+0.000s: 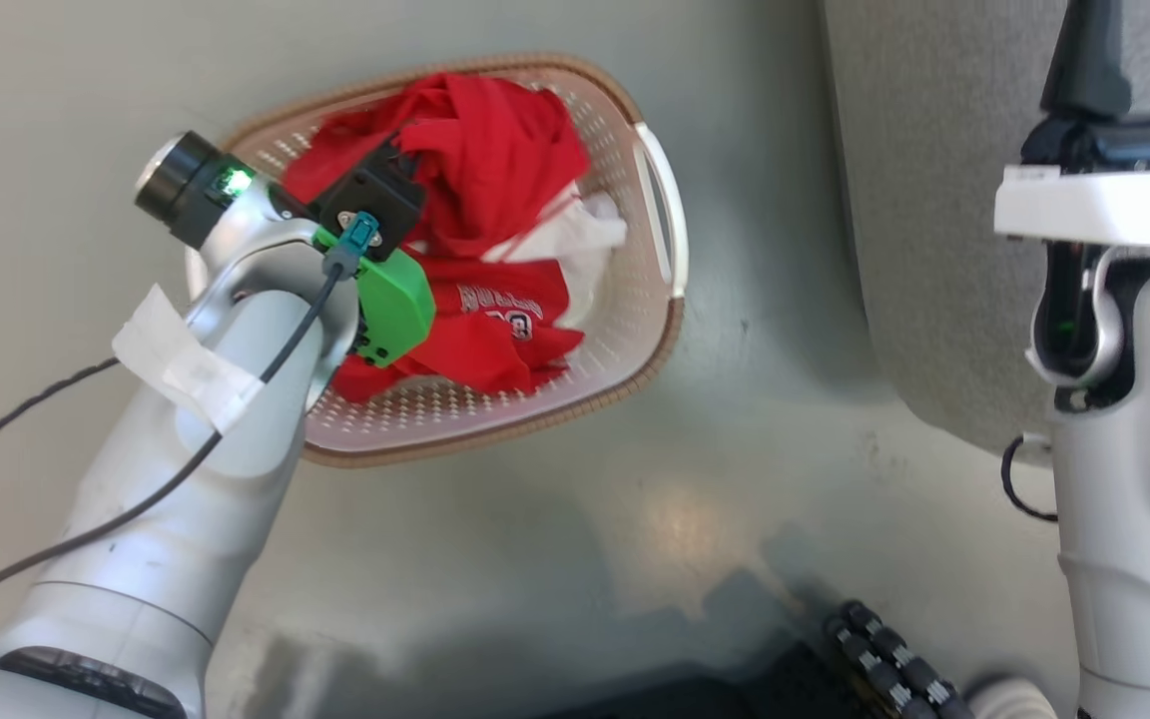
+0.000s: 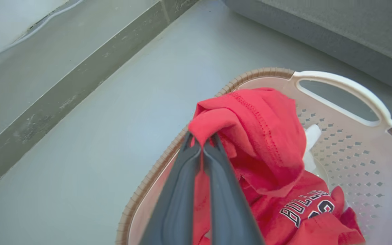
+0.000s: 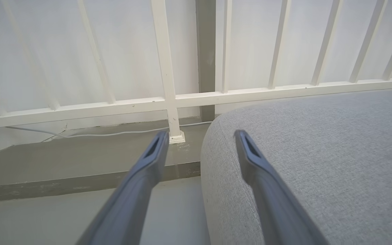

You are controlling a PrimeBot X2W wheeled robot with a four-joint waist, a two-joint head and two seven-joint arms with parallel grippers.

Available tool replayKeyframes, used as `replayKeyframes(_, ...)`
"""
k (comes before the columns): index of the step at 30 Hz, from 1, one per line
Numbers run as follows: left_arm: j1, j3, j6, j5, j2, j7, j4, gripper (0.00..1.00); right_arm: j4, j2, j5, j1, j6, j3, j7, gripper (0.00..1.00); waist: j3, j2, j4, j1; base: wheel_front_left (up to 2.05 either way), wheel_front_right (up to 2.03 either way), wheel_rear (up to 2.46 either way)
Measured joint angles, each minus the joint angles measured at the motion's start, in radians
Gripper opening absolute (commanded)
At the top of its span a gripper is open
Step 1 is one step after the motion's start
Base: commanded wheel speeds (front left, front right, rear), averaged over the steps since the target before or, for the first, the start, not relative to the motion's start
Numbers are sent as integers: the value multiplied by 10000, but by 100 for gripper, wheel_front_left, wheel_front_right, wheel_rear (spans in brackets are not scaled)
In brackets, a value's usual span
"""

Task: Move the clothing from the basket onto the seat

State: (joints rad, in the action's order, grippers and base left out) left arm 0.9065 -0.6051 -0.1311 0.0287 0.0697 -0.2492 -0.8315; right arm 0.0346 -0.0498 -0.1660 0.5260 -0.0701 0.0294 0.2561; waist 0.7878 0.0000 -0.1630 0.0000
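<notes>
The cream perforated basket (image 1: 655, 330) with a brown rim stands on the grey floor, and red clothing (image 1: 495, 150) with white trim is heaped inside. In the left wrist view my left gripper (image 2: 201, 139) is shut on a raised fold of the red clothing (image 2: 267, 136) above the basket (image 2: 345, 86); white "BULLS" lettering shows lower in the pile. In the head view the left wrist (image 1: 375, 210) hides those fingers. The grey fabric seat (image 1: 934, 200) lies right of the basket. My right gripper (image 3: 201, 134) hangs open with nothing in it over the rounded edge of the seat (image 3: 318, 153).
A white railing (image 3: 168, 102) and a wall stand behind the seat, with a thin cable along the base. A raised grey curb (image 2: 80, 85) runs beyond the basket. Bare grey floor (image 1: 755, 330) separates basket and seat. The robot's dark base (image 1: 835, 659) sits at the bottom.
</notes>
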Motion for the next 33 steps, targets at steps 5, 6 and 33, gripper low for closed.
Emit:
replayKeyframes(5,-101,-102,-2,-297,-161,-23,259,0,-337,-2,69,-317,173,-161,0,100,-649,0,274,0,0,0,0)
replayKeyframes(6,-107,-104,-4,-368,-188,-23,336,0,-387,-4,88,-369,203,-182,0,100,-782,0,328,0,0,0,0)
replayKeyframes(33,-110,174,-4,-3189,-382,-23,1346,0,-2073,-4,351,-2131,1053,-65,-2,100,-4791,0,1436,-1,0,0,0)
